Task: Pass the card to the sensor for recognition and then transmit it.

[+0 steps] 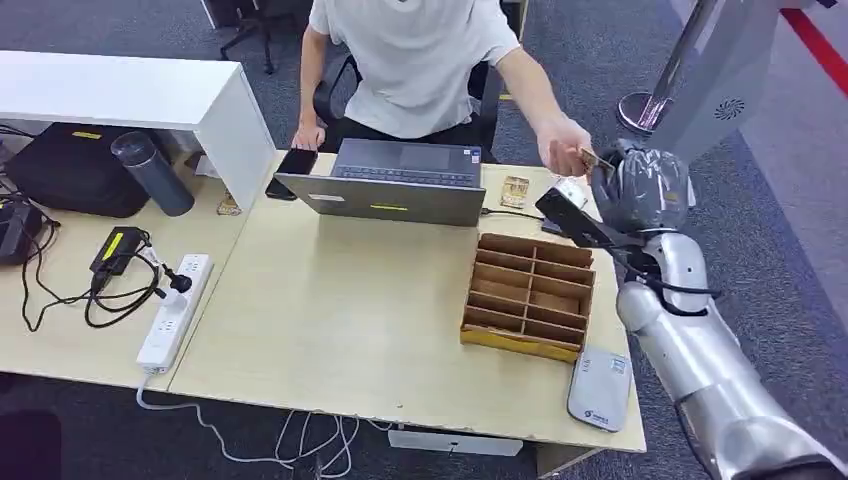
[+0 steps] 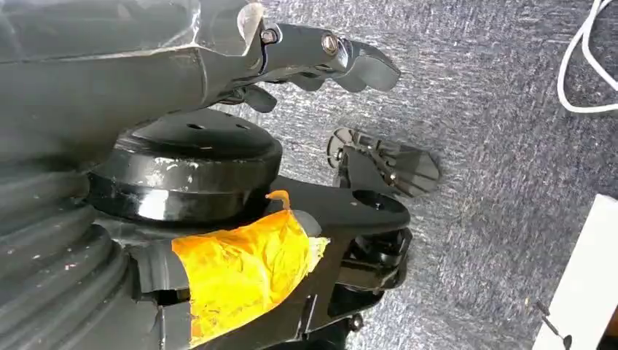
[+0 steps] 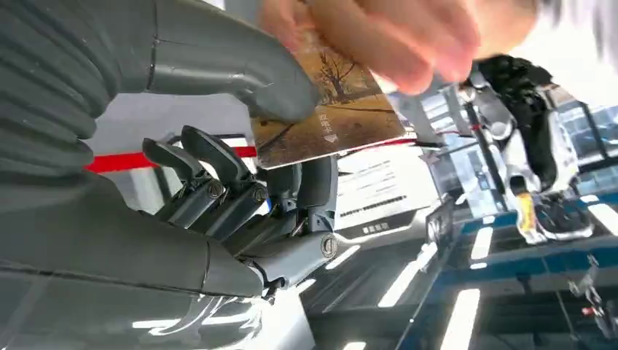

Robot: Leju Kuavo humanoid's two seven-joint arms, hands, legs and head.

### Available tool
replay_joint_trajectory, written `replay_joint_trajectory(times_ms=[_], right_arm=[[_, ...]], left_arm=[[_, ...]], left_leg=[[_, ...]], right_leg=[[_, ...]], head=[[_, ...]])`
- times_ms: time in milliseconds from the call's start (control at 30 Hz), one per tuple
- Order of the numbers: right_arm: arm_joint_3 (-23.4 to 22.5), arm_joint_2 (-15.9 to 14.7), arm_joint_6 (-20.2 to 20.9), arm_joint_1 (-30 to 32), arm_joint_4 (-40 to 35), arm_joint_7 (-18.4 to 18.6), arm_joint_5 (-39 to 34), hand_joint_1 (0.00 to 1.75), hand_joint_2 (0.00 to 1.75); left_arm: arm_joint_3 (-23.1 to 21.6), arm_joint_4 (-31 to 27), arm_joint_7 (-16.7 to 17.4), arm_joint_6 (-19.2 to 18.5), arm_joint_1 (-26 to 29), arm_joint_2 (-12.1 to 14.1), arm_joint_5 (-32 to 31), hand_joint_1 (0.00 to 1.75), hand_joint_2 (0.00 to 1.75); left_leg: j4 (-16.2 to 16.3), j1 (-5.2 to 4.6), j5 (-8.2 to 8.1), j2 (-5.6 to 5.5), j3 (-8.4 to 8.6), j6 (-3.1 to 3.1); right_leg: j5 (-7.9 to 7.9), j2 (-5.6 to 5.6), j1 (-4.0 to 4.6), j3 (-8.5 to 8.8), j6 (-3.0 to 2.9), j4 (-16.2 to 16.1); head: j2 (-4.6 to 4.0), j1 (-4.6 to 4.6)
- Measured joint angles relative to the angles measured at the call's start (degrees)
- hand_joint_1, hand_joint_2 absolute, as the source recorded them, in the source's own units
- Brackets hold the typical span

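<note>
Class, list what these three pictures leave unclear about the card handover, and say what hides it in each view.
- Card: far end covered by the person's blurred hand, right wrist view.
- Card print: too small in the head view.
- Right hand: fingers hidden behind its grey cover, head view.
- Person's face: cut off by the head view's top edge.

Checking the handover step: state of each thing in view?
card: pinched by right hand, person's hand on it too
left hand: hanging, holds nothing
laptop: open
wooden organizer: compartments empty
power strip: one plug in
</note>
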Motion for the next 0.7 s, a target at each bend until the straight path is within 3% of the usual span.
replay_joint_trajectory(times_ms=[67,100,500,700], right_arm=[[0.0,0.7,-0.1,0.0,1.9,-0.1,0.1,1.75,1.75],[0.0,1.0,-0.1,0.0,2.8,-0.2,0.3,0.00,1.75],[-0.3,2.9,0.0,0.0,6.3,-1.1,2.1,0.00,1.75],[-1.6,0.9,-0.1,1.1,5.6,0.0,3.8,0.00,1.75]], left_arm=[[-0.2,0.0,0.0,0.0,0.0,0.0,0.0,0.00,1.75],[-0.2,0.0,0.0,0.0,0.0,0.0,0.1,0.00,1.75],[-0.3,0.0,0.3,0.0,0.0,0.0,1.1,0.00,1.75],[-0.3,0.0,-0.5,0.0,0.1,0.2,1.9,0.00,1.75]], left_leg=[[0.0,0.00,0.00,0.02,0.00,0.00],[0.0,0.00,0.00,0.00,0.00,0.00],[0.0,0.01,0.00,-0.02,-0.01,0.00],[0.0,0.00,0.00,-0.04,0.01,0.00]], right_leg=[[0.00,0.02,0.00,-0.01,0.00,0.0],[0.00,0.00,0.00,-0.02,0.00,0.0],[-0.01,-0.01,0.01,-0.05,-0.01,0.0],[0.00,-0.03,0.01,-0.04,0.00,-0.1]], head=[[0.00,0.00],[0.00,0.00],[0.00,0.00],[0.00,0.00]])
